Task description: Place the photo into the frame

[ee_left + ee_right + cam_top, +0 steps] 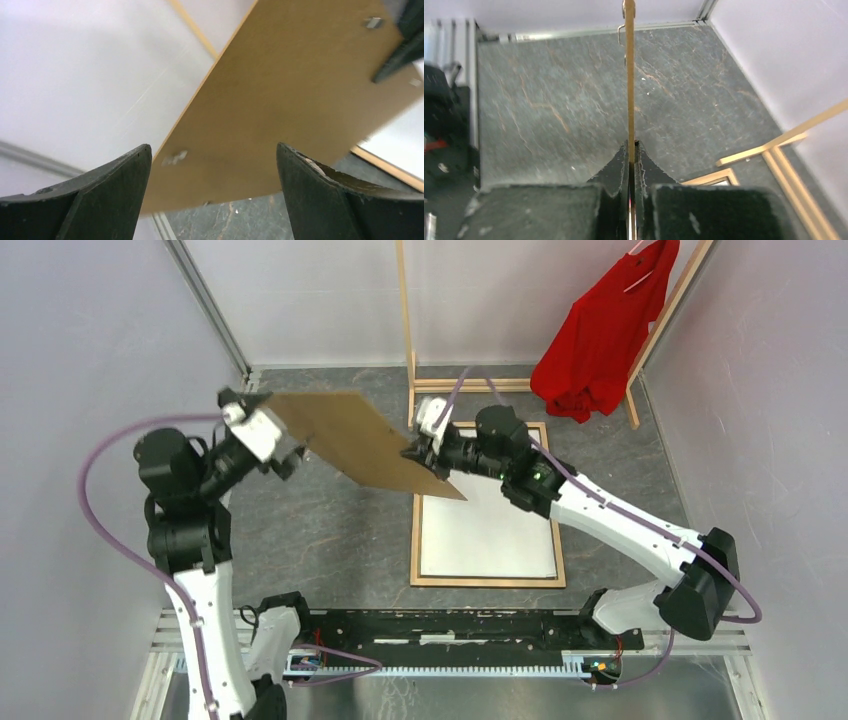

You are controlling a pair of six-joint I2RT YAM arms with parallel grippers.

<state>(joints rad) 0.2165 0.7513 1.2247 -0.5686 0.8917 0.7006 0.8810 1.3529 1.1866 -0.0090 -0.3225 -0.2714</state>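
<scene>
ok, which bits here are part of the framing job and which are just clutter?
Job: frame; photo, white back up inside it; backing board, held by right gripper.
Clutter: clothes rack; red shirt.

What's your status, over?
Right gripper shut on backing board, board off the table. Left gripper open, gripping nothing. Photo lies white side up inside frame, board's corner above it.

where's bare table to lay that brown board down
For the board, the dark table left of the frame, between it and the left arm. Right of the frame the right arm crosses; the back is crowded by the rack and red shirt.
</scene>
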